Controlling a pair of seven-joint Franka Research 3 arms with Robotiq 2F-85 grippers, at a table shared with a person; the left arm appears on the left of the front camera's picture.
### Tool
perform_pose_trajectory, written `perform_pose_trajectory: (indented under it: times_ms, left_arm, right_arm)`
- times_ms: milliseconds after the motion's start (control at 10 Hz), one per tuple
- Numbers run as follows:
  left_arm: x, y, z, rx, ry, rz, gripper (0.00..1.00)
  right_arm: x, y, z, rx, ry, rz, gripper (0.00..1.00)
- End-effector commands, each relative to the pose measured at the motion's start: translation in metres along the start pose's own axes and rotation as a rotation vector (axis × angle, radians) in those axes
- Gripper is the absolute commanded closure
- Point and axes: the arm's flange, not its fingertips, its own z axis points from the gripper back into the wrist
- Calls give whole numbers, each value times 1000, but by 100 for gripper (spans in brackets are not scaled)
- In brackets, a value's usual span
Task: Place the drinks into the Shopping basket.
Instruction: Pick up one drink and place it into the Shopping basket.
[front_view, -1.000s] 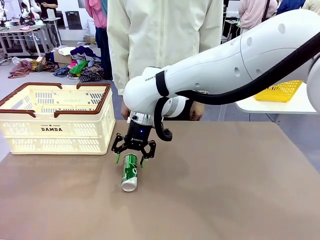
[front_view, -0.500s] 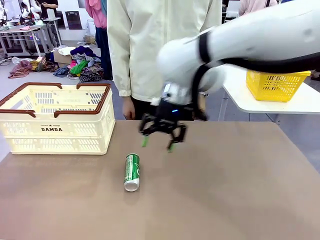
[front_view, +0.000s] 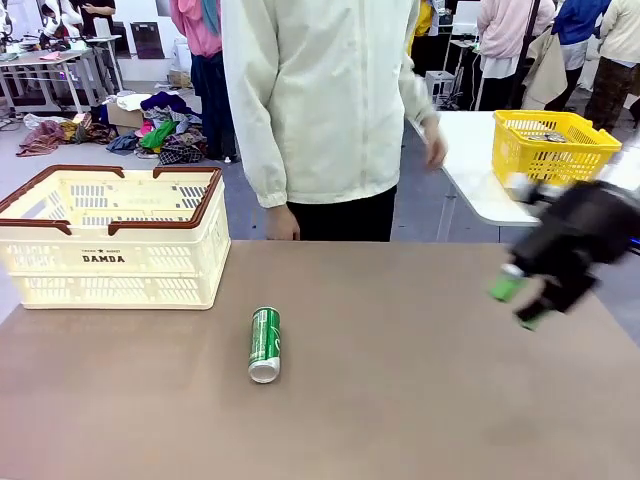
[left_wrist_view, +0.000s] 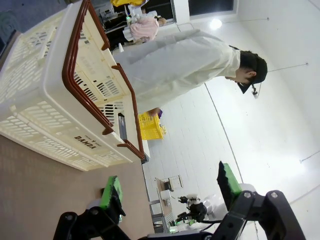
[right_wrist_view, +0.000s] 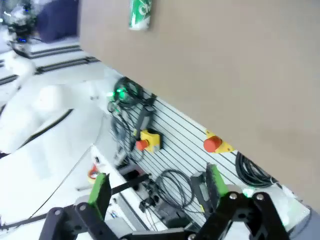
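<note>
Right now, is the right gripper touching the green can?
Apart. The front view shows the right gripper near the right edge of the table, with bare tabletop between it and the green can lying left of centre.

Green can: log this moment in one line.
green aluminium can: lying on brown table, outside cream plastic basket | left gripper: open | right gripper: open, empty

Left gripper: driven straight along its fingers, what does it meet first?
Probably nothing close: the open left gripper points just past the Shopping basket corner, toward the distant yellow basket; depth is unclear.
</note>
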Motion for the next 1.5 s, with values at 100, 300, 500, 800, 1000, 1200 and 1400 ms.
perform_pose_trajectory:
  times_ms: [100, 300, 500, 800, 1000, 1200, 1400]
  left_arm:
    - [-1, -3, 2, -4, 11, 5, 0]
    - [-1, -3, 2, -4, 11, 5, 0]
    - [-1, -3, 2, -4, 11, 5, 0]
    - [-1, -3, 2, -4, 11, 5, 0]
    - [-1, -3, 2, -4, 11, 5, 0]
    - [-1, -3, 2, -4, 11, 5, 0]
    - [-19, -34, -34, 122, 55, -54, 0]
  right_arm:
    - [-99, -94, 30, 320, -394, -2, 0]
    - [-141, -129, 16, 442, -584, 52, 0]
    - [-144, -150, -4, 447, -626, -22, 0]
    - [-134, -145, 114, 430, -602, -32, 0]
    - [-134, -145, 114, 430, -602, -32, 0]
    - [-134, -145, 114, 430, -602, -32, 0]
    - [-134, -145, 114, 430, -602, -32, 0]
